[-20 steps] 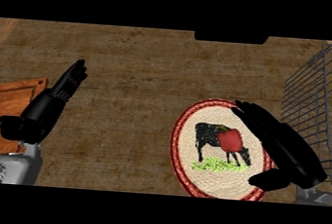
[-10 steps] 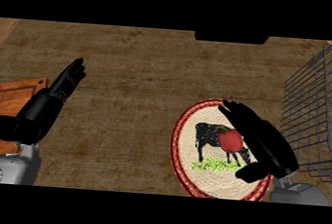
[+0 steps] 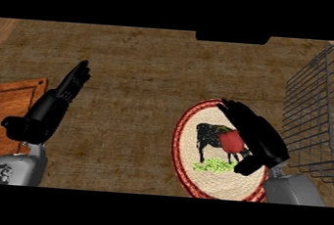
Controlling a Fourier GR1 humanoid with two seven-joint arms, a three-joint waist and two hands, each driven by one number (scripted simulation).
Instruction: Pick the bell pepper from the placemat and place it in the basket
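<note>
Hovering over round woven placemat (image 3: 186, 170): black right hand (image 3: 259, 138), fingers spread open | red bell pepper (image 3: 230, 141) tucked at palm's left edge, above thumb | grey wire basket (image 3: 322, 110) just right

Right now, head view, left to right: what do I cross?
Board → left hand → placemat → pepper on the placemat → right hand over the pepper → basket.

Red bell pepper (image 3: 230, 141), cow-print placemat (image 3: 210, 179)
</note>
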